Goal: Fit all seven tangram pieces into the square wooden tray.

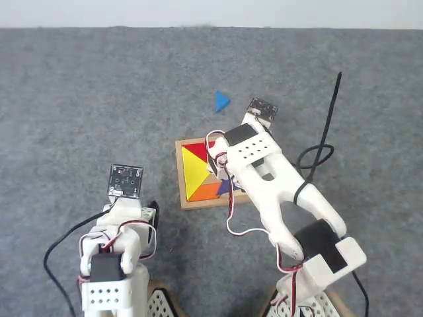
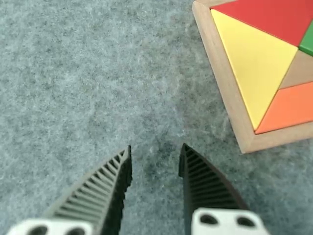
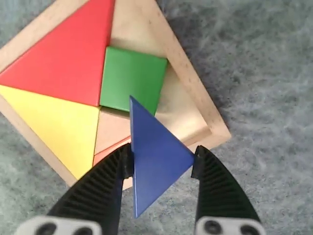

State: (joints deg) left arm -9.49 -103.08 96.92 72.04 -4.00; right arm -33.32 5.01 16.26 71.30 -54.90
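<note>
The square wooden tray (image 1: 180, 173) lies mid-table and holds a red triangle (image 3: 63, 56), a yellow triangle (image 3: 54, 122), a green square (image 3: 132, 78) and an orange piece (image 2: 288, 105). My right gripper (image 3: 161, 161) hovers over the tray's near right part, shut on a dark blue triangle (image 3: 154, 154) that hangs above the bare wood (image 3: 183, 115). A small light blue triangle (image 1: 222, 101) lies on the carpet beyond the tray. My left gripper (image 2: 155, 159) is open over bare carpet, left of the tray's (image 2: 230, 98) front corner.
Grey carpet (image 1: 79, 99) covers the table. A black cable (image 1: 327, 125) runs along the right side of the right arm (image 1: 277, 191). Open carpet lies left of and beyond the tray.
</note>
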